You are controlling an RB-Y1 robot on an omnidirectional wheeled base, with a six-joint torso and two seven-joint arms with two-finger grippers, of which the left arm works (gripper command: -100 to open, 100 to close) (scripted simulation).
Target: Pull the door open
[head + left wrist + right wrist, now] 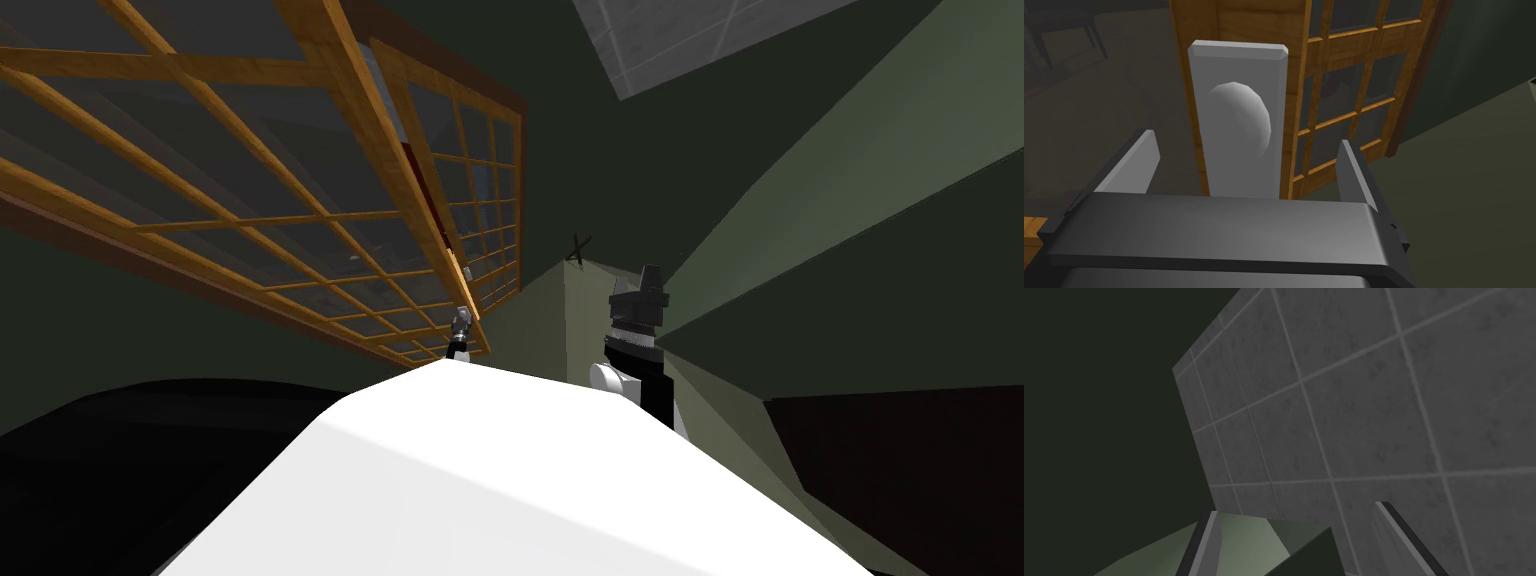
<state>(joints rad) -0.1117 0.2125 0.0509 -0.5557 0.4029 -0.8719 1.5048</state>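
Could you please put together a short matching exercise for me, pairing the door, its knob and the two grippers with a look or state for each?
Column one:
1. door
2. knob
3. left gripper
4. right gripper

Column two:
A. open, pointing at the knob, fingers clear of it
B. wooden frame with glass panes
C. open, held up on the right, away from the door
D. grey and rounded, on a pale plate

Pairs: 1-B, 2-D, 3-A, 4-C.
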